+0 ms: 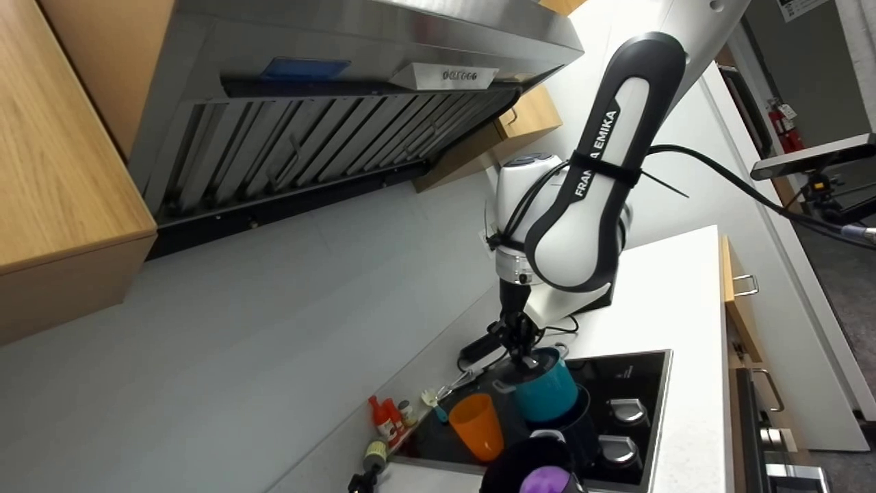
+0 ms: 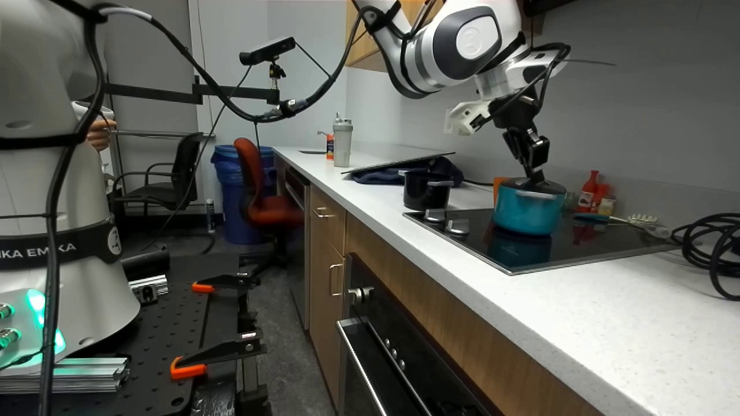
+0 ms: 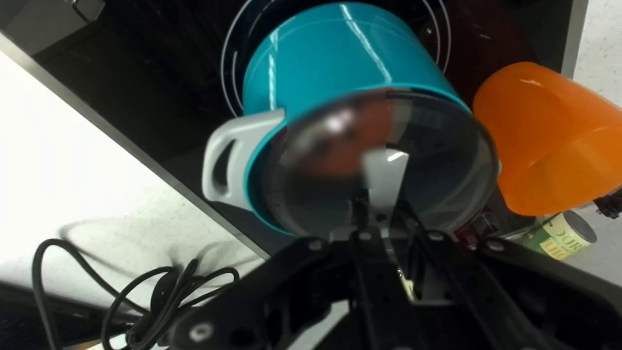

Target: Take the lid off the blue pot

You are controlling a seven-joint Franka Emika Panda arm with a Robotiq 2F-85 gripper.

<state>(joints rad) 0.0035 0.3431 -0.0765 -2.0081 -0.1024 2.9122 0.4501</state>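
Far left in an exterior view stands the white robot base (image 2: 95,306), then, farther back, a red-orange chair (image 2: 254,179), and here begins the pale surface (image 2: 607,306), a grey shaker bottle (image 2: 342,144) towards its back. Next along, a black pot (image 2: 425,192), then a sliver of orange cup (image 2: 498,188), mostly hidden, and now the main event: the blue pot (image 2: 523,215), on the black cooktop (image 2: 595,248), with the tool (image 3: 381,204) pointing down right over it, clamped on the grey knob (image 3: 384,167) of the glass lid (image 3: 437,155)! The lid lies across the pot's mouth; the wrist view gives a dark gap by the rim on one side, though whether the lid is clear of it all round cannot be told. On to the right: red bottles (image 2: 588,190), a toothed spoon (image 2: 642,219), and finally a coil of black cable (image 2: 717,248).
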